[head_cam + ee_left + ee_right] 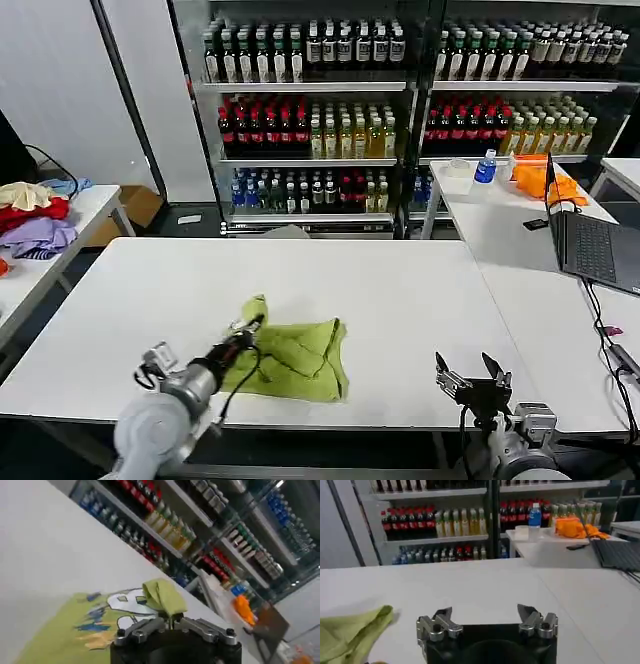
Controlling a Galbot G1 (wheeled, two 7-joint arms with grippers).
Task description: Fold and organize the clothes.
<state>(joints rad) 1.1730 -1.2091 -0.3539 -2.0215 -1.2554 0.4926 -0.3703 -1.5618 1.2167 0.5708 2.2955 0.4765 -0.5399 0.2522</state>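
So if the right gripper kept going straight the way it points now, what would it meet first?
Probably nothing soon: the right gripper, open, faces bare white table. The lime T-shirt lies off to its side, out of line. Depth beyond is unclear.

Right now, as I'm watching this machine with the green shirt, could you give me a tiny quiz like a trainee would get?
1. True or false: the left pincer is shut on a raised fold of the lime T-shirt.
2. Which pincer is open over bare table? A) left B) right C) both
3. Fill in: in the left wrist view, the shirt's printed graphic faces ____.

Key:
1. True. The pinched fold stands up at its fingers.
2. B. The right pincer has its fingers spread, holding nothing, beside the shirt.
3. Up; the white-and-dark print shows on the cloth lying flat.
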